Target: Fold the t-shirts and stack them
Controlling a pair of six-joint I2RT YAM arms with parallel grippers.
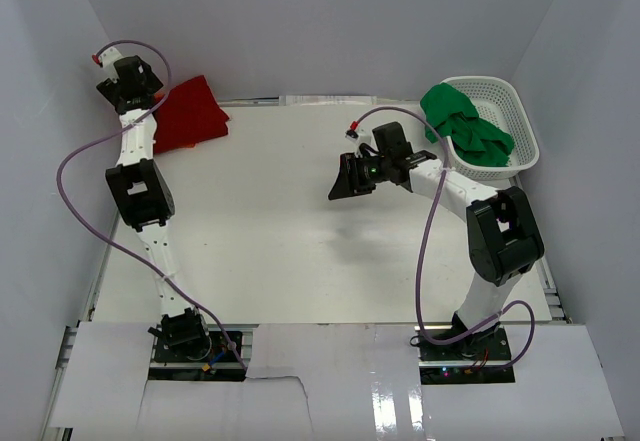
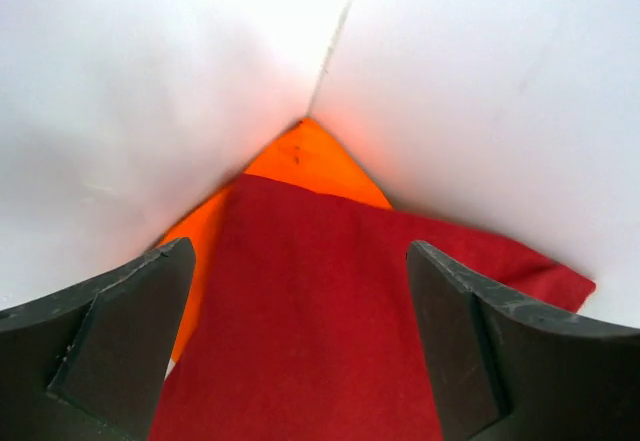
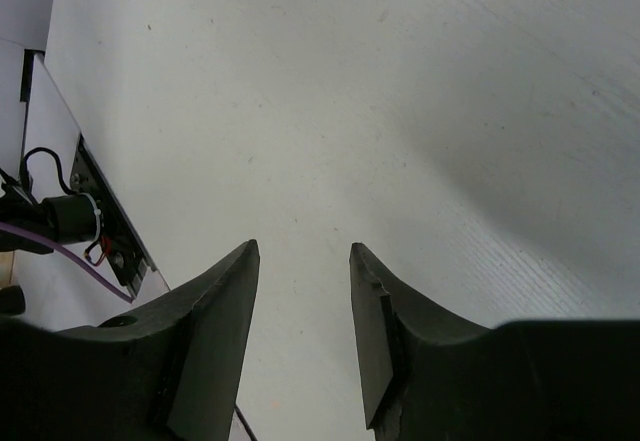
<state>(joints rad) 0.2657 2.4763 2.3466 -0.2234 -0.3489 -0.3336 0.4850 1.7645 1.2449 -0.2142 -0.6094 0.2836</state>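
Note:
A folded dark red t-shirt (image 1: 190,113) lies in the table's back left corner. In the left wrist view the red shirt (image 2: 340,311) rests on a bright orange t-shirt (image 2: 300,161), which shows only at its edge and corner. My left gripper (image 1: 138,81) is open and empty, hovering over the red shirt with its jaws wide apart (image 2: 300,249). A crumpled green t-shirt (image 1: 465,126) lies in the white lattice basket (image 1: 523,111) at the back right. My right gripper (image 1: 345,177) is open and empty above the bare table middle (image 3: 303,248).
White walls close in the table (image 1: 290,231) on the left, back and right, and they meet at the corner (image 2: 330,51) behind the stack. Purple cables loop off both arms. An arm base with wiring (image 3: 80,226) shows at the table's near edge.

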